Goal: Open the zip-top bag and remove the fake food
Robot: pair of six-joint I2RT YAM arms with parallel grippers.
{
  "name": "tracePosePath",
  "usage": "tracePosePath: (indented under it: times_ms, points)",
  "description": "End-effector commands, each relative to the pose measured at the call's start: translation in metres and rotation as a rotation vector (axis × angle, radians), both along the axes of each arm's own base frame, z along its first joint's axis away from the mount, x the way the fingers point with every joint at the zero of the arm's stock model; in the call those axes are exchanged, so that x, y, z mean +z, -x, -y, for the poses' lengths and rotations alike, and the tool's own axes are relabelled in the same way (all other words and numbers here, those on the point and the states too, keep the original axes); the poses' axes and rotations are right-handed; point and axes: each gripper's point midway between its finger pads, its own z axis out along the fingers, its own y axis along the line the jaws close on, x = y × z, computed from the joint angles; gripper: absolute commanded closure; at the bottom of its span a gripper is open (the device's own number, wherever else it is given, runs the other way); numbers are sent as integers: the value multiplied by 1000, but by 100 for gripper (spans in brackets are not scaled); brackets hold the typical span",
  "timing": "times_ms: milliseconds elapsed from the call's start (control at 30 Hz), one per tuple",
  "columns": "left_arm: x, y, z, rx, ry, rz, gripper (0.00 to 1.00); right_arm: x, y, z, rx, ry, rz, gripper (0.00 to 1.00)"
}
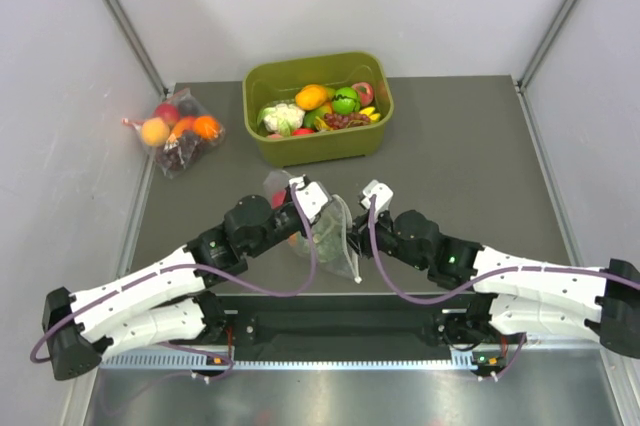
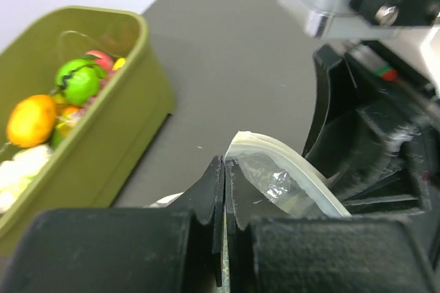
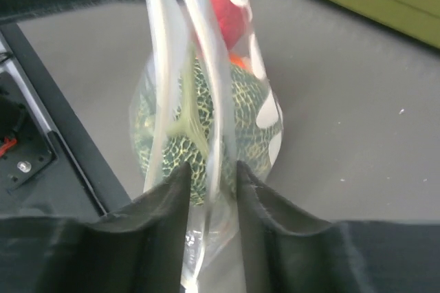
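Observation:
The zip-top bag (image 1: 334, 236) hangs between my two grippers above the table's near middle, clear with white dots. My left gripper (image 1: 317, 212) is shut on its top edge; in the left wrist view the jaws (image 2: 225, 169) pinch the film beside the white zip rim (image 2: 292, 169). My right gripper (image 1: 358, 228) is open, its fingers (image 3: 168, 193) standing apart on either side of the bag's rim strips (image 3: 214, 121). Inside the bag I see the dark green netted melon (image 3: 244, 111), a red fruit (image 3: 227, 14) and a sliver of orange fruit (image 3: 238, 61).
A green tub (image 1: 262, 81) of toy produce stands at the back middle and also shows in the left wrist view (image 2: 110, 142). A smaller clear bag (image 1: 180, 132) of fruit lies at the back left. The metal rail (image 1: 330, 358) runs along the near edge.

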Motion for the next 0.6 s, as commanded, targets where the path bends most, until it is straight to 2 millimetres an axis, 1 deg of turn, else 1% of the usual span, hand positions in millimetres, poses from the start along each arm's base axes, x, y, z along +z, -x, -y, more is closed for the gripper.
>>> tracePosePath:
  times_ms: [0, 33, 67, 100, 133, 200, 233, 267, 300, 333, 367, 500, 567]
  points:
    - [27, 5, 16, -64, 84, 3, 100, 34, -7, -13, 15, -96, 63, 76]
    - [26, 3, 19, -62, 75, -3, 100, 34, -8, -13, 11, -94, 63, 86]
    - [23, 1, 19, -51, 70, -17, 98, 34, -9, -13, 9, -95, 62, 97]
    - [23, -2, 19, -33, 70, -26, 92, 34, -9, -13, 4, -96, 60, 100]
    - [27, -4, 19, -22, 78, -31, 68, 35, -11, -11, -16, -102, 53, 100]
    - [35, -8, 13, 27, 120, -42, 50, 34, -12, -8, -35, -106, 39, 100]
    - [39, -8, 10, 41, 148, -54, 38, 34, -14, -6, -58, -107, 35, 100]
    - [43, -12, 5, 76, 163, -38, 36, 35, -15, -5, -69, -109, 31, 100]
    - [50, -11, 2, 79, 186, -44, 34, 36, -16, -4, -84, -117, 16, 100]
    - [52, -9, 2, 85, 208, -68, 28, 38, -18, -2, -103, -121, 13, 100]
    - [53, -8, 2, 81, 217, -80, 25, 38, -20, -1, -115, -120, 9, 100]
    - [44, 0, 4, 96, 233, -150, 21, 39, -27, -1, -163, -112, -7, 100]
    - [38, 8, 10, 85, 239, -178, 20, 40, -31, -1, -187, -105, -8, 100]
